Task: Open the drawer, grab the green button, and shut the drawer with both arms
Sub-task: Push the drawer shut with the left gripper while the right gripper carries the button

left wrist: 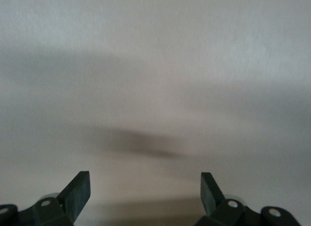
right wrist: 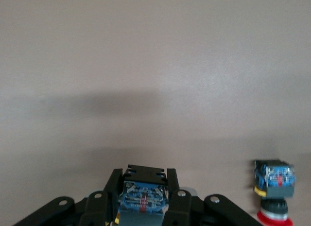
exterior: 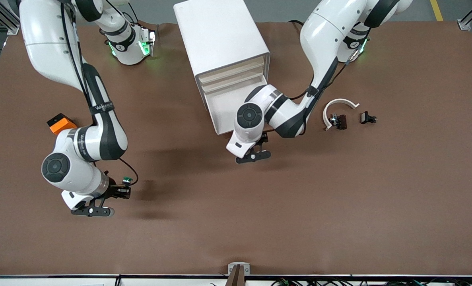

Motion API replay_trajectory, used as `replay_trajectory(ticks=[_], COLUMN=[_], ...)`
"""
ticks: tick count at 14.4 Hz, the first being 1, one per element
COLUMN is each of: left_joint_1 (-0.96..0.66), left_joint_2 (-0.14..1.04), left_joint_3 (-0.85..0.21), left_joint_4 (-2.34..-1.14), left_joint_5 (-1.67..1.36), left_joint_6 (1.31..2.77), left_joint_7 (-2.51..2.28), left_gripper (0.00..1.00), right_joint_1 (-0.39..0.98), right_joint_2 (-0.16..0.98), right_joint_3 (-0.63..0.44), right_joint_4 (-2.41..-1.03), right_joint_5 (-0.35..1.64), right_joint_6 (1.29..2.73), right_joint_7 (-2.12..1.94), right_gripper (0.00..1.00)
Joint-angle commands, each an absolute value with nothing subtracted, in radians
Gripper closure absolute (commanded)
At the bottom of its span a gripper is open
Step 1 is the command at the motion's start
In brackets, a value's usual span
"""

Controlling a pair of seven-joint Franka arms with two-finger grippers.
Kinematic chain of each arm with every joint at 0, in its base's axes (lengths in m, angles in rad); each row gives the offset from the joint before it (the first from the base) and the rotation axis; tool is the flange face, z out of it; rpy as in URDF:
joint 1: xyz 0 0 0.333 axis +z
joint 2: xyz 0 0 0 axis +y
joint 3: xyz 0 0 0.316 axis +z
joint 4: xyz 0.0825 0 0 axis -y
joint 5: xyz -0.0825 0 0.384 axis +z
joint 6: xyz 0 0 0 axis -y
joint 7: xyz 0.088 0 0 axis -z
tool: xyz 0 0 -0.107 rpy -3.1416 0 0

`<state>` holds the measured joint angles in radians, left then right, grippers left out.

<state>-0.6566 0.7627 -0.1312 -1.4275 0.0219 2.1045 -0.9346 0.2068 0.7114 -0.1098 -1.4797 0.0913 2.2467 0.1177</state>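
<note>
Green-capped, the button (exterior: 127, 180) sits clamped between the fingers of the right gripper (exterior: 121, 192), which we see over bare brown table (exterior: 259, 222) toward the right arm's end. From the right wrist view we make out the button's blue-grey base (right wrist: 144, 197) wedged between the two dark fingers (right wrist: 176, 199), the jaws clenched on it, and a red-capped button (right wrist: 273, 193) standing on the table nearby. An orange block (exterior: 62, 123) lies on the table beside the right arm (exterior: 80, 131). At the middle of the table stands the white cabinet (exterior: 220, 43); we can see into its open front, of which the left arm (exterior: 275, 111) hides only a lower corner. The left gripper (exterior: 253, 155) hangs just in front of the cabinet's foot, its fingers (left wrist: 77, 192) spread wide apart around nothing. Toward the left arm's end we see a white curved piece (exterior: 339, 106) and two small dark parts (exterior: 368, 118) on the table.
</note>
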Motion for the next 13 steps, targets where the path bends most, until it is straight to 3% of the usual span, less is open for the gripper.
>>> replay_trajectory(ticks=[1,4,13], left_joint_1=[-0.669,-0.669,-0.666], left_joint_2=[0.669,0.637,0.621], left_joint_3=[-0.136,-0.155,-0.258], left_joint_4=[-1.570,-1.650,-1.743], left_joint_5=[0.046,0.046,0.029], left_joint_6=[2.183,2.262,2.258], left_joint_7=[-0.940,-0.948,-1.058], left_gripper=[0.00,0.00,0.00], right_joint_1=[0.172,0.141,0.124], right_joint_2=[0.758,0.782,0.792], right_joint_3=[-0.091,-0.091,-0.091], right_joint_4=[-1.471,-1.471,-1.537], right_joint_5=[0.069,0.046,0.037], right_joint_6=[2.276,2.272,2.276], right_joint_7=[0.059,0.037,0.020], right_gripper=[1.00,1.00,1.00])
